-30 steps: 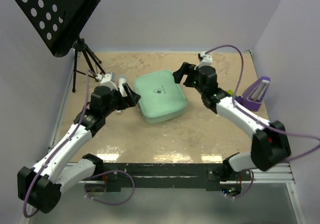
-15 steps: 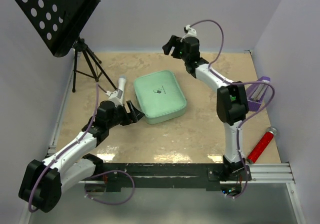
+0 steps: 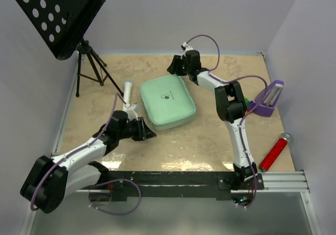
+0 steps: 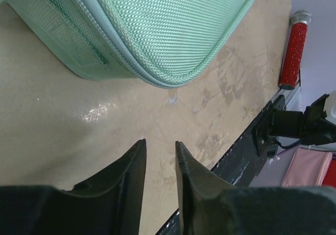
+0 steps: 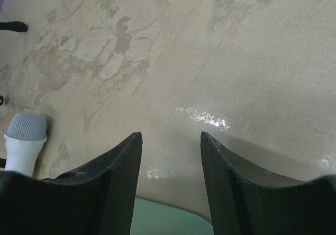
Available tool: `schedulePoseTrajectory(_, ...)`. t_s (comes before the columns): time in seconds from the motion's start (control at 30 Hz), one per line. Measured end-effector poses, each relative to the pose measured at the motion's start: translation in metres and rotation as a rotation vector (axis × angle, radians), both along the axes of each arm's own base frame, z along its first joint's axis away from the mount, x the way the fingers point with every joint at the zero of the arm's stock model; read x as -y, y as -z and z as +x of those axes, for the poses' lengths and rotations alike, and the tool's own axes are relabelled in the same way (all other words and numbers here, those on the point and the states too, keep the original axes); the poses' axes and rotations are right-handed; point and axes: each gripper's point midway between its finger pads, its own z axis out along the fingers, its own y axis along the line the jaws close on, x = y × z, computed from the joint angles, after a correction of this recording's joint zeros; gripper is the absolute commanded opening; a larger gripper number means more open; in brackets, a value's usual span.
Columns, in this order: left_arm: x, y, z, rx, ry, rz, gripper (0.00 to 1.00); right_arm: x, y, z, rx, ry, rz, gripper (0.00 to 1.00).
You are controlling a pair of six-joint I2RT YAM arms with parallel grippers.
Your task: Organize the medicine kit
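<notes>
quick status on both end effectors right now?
Left end effector: open only narrowly, holding nothing.
Right end effector: open wider, holding nothing.

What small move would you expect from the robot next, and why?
Probably the left tool should ease forward to the near corner seam of the medicine kit. The kit lies closed and both tools are empty. The left one's fingers are narrowly apart and aimed at that corner, while the right tool hovers open over the far edge.

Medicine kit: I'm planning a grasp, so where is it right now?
The medicine kit lies closed mid-table in the top view, between the left hand at its near-left corner and the right hand just past its far edge.
</notes>
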Motion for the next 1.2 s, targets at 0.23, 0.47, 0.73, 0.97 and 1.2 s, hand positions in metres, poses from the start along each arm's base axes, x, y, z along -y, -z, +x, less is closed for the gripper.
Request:
schedulePoseTrajectory(0.23, 0.005, 0.029, -0.001, -0.099, 0.015, 0.021, 0.22, 0.016, -0.003, -0.034, -0.02, -0.027, 0.028, 0.51)
schedulePoseTrajectory(0.47, -0.001, 0.042, 0.009, -0.131, -0.047, 0.079, 0.22, 0.03, -0.013, -0.075, -0.025, -0.031, 0.053, 0.51)
schedulePoseTrajectory(0.73, -0.013, 0.043, 0.036, -0.142, -0.155, 0.157, 0.24, 0.074, -0.025, -0.107, -0.003, 0.084, 0.023, 0.54)
schedulePoseTrajectory(0.97, -0.022, 0.042, 0.062, -0.166, -0.227, 0.199, 0.24, 0.107, -0.024, -0.129, 0.008, 0.182, -0.006, 0.59)
schedulePoseTrajectory(1.2, -0.031, 0.04, 0.11, -0.167, -0.318, 0.225, 0.24, 0.13, -0.027, -0.155, 0.013, 0.255, -0.017, 0.61)
